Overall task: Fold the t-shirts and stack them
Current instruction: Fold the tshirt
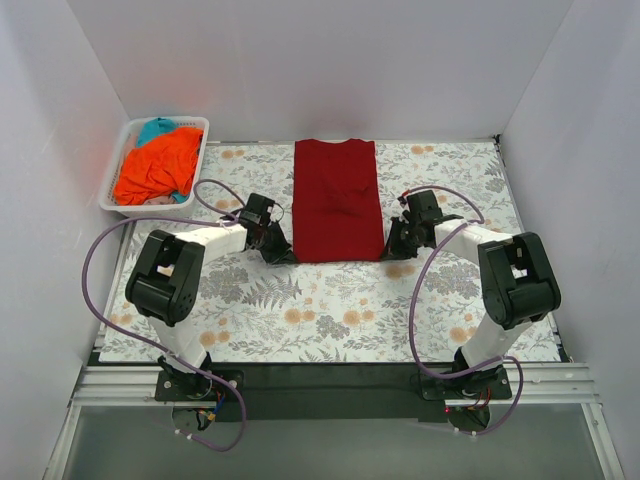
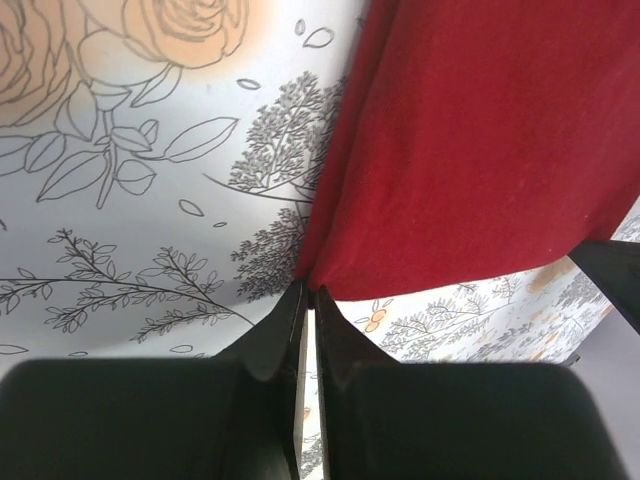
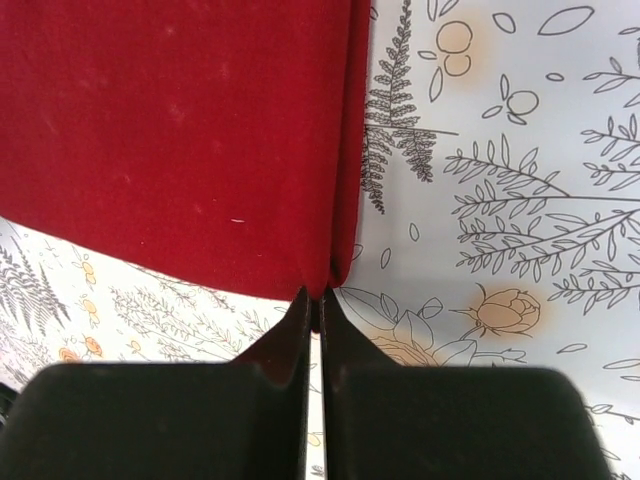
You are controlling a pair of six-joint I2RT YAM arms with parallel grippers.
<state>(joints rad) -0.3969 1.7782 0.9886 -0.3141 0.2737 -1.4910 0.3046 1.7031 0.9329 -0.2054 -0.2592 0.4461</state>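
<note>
A dark red t-shirt lies as a long narrow strip, sides folded in, in the middle of the floral tablecloth. My left gripper is shut on its near left corner, seen in the left wrist view with the gripper pinching the cloth tip. My right gripper is shut on the near right corner; the right wrist view shows the gripper closed on the folded edge. An orange t-shirt and a teal one lie bunched in the basket.
A white slotted basket stands at the far left corner. White walls enclose the table on three sides. Purple cables loop from both arms over the cloth. The black base rail runs along the near edge.
</note>
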